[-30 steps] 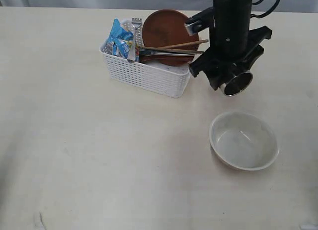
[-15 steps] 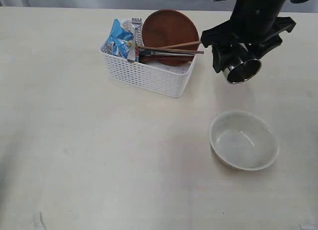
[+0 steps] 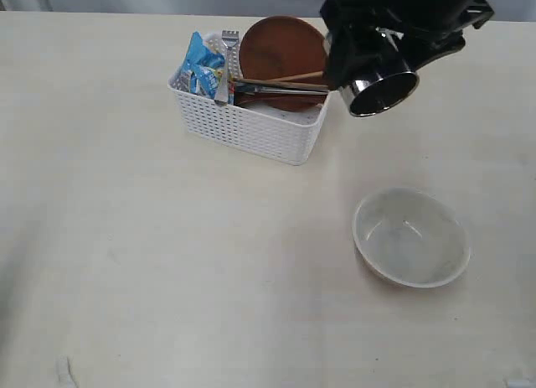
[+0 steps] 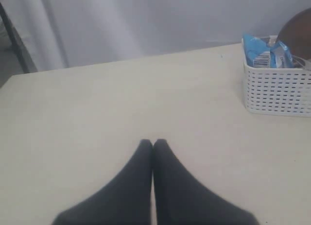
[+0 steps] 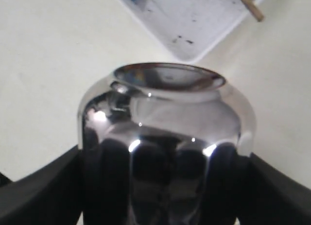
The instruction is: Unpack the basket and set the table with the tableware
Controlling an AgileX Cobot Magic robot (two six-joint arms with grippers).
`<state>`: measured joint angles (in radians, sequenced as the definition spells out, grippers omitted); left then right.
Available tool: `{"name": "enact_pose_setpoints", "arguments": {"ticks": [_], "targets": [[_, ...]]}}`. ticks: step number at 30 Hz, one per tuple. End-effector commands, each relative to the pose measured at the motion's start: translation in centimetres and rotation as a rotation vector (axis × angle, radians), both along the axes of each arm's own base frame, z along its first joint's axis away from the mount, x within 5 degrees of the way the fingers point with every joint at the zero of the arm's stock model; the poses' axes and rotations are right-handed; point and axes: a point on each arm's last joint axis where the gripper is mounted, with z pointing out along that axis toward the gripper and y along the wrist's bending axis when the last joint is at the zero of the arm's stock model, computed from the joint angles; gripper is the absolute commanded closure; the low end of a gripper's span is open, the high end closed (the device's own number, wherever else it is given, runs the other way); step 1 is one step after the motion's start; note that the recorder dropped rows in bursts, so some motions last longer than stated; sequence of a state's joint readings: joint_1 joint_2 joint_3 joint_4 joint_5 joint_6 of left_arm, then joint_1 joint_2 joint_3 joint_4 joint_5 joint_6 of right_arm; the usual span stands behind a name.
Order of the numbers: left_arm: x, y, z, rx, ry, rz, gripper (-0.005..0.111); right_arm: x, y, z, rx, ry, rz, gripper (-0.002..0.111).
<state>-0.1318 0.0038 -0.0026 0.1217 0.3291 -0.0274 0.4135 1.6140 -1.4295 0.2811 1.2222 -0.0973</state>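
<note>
White lattice basket, brown plate, silver cup, off-white bowl

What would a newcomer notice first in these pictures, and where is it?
The shiny steel cup, held in the air by the right gripper just right of the white lattice plastic basket, stands out most. The basket holds a round brown plate leaning upright, a blue snack bag and cutlery. An empty off-white bowl sits on the pale cream table below the cup in the exterior view.
</note>
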Motion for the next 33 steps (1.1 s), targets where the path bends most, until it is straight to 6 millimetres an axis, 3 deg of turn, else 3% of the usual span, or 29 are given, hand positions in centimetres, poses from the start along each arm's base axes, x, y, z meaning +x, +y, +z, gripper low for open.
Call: {"name": "enact_pose_setpoints", "arguments": {"ticks": [1,8,13,33], "targets": [[0.0,0.0,0.0,0.003,-0.011,-0.007,0.107,-2.3,2.4,1.2,0.043,-0.027,0.110,0.109],[0.0,0.0,0.0,0.003,-0.011,-0.007,0.107,-6.3,6.3,-0.9,0.005,0.042,0.289,0.109],[0.0,0.0,0.0,0.003,-0.011,-0.007,0.107,-8.3,7.7,-1.8,-0.016,0.065,0.384,0.109],[0.0,0.0,0.1,0.030,-0.025,-0.007,0.107,-8.2,7.4,-2.1,-0.064,0.033,0.419,0.109]]}}
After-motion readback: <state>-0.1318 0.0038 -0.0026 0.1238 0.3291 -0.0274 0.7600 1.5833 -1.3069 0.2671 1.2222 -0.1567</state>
